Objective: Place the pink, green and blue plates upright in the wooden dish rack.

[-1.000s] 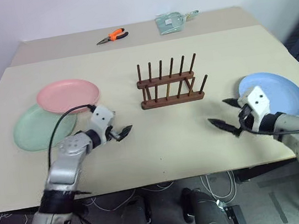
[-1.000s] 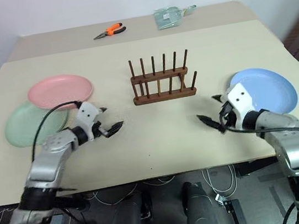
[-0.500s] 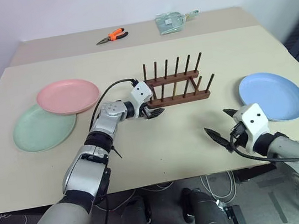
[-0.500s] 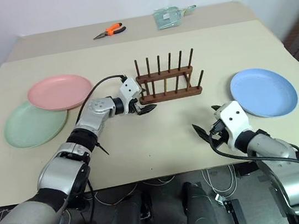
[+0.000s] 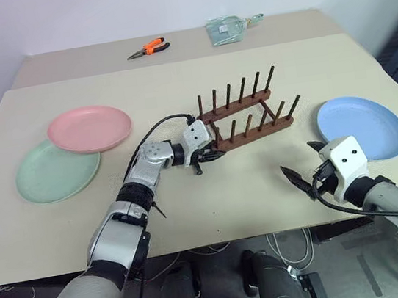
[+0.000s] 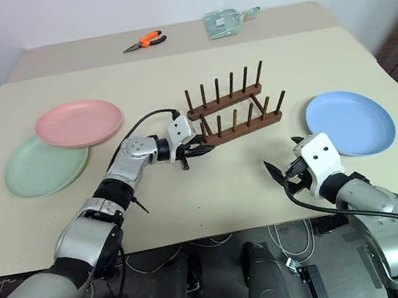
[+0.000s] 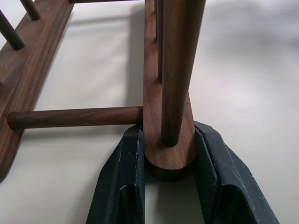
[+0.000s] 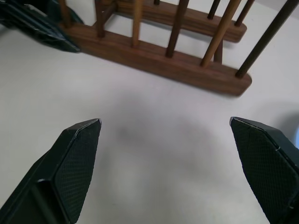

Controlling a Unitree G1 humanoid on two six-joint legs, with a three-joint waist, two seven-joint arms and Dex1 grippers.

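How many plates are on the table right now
3. The pink plate overlaps the green plate on the table's left; the blue plate lies flat on the right. None is in the rack.

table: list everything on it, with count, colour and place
table: 1, beige
pink plate: 1, left side, its edge over the green plate
green plate: 1, left, nearer the robot
blue plate: 1, right side, flat
dish rack: 1, dark wood, centre, sitting askew
pliers: 1, orange handles, far edge
packet: 1, pale green, far edge
left pincer: shut on the dish rack's near end
right pincer: open, over bare table by the blue plate
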